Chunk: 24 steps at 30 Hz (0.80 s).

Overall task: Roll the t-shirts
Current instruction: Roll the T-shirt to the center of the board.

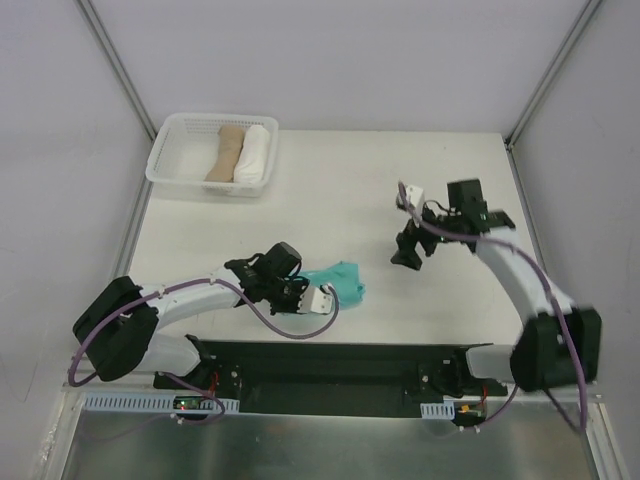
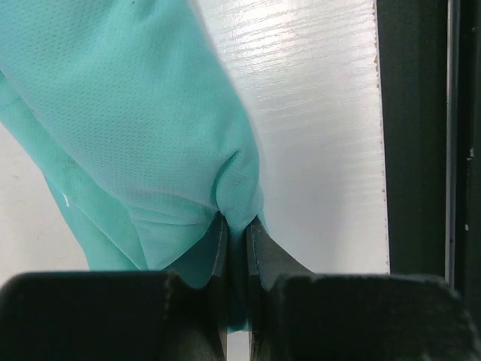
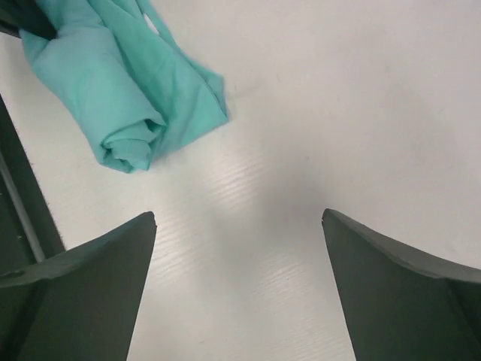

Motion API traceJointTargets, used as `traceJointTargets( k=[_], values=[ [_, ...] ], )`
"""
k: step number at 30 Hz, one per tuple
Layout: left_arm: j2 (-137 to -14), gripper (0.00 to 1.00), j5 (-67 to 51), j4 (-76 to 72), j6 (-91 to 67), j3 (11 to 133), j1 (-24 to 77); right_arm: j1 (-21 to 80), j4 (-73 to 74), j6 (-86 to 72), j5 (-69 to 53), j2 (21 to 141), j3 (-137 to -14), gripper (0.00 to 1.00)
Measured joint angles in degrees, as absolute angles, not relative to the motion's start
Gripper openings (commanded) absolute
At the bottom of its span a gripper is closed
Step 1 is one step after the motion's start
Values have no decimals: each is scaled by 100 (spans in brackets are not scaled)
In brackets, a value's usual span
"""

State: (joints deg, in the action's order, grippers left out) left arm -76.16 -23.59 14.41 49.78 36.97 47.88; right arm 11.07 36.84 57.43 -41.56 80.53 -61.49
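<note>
The teal-green t-shirt (image 1: 340, 279) lies bunched and partly rolled on the white table near the front edge. My left gripper (image 1: 298, 290) is shut on a fold of it; the left wrist view shows the cloth (image 2: 135, 113) pinched between the two fingers. My right gripper (image 1: 405, 257) is open and empty above the table, to the right of the shirt. The right wrist view shows the shirt's rolled end (image 3: 128, 83) at the upper left, apart from the fingers (image 3: 90, 278).
A white basket (image 1: 170, 160) at the back left holds a tan roll (image 1: 226, 152) and a white roll (image 1: 253, 154). A black rail (image 1: 330, 362) runs along the table's near edge. Frame posts stand at the back corners.
</note>
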Motion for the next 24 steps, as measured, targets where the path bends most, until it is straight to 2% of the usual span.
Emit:
traceJointTargets(
  k=[2,3,6,8,12,24],
  values=[
    [-7664,0,-2561,1568,4982,3774,4678,1385,2976,5754,-4193,6772,-5210,96],
    [-7684,0,-2633,1621,4982,3806,4644,1564,3085,5957,-4307,6626,-5188,96],
    [-7771,0,-2899,1800,4960,3953,4521,2346,3033,6539,-4405,7070,-5336,96],
    [-7837,0,-3094,1920,4915,4064,4434,2788,2550,6810,-4228,7159,-4729,96],
    [-7950,0,-3385,2058,4790,4252,4309,3500,1944,7284,-3870,6530,-3267,96],
    [-8108,0,-3881,2318,4536,4458,4217,4497,355,7679,-3299,6925,-3256,96]
  ],
)
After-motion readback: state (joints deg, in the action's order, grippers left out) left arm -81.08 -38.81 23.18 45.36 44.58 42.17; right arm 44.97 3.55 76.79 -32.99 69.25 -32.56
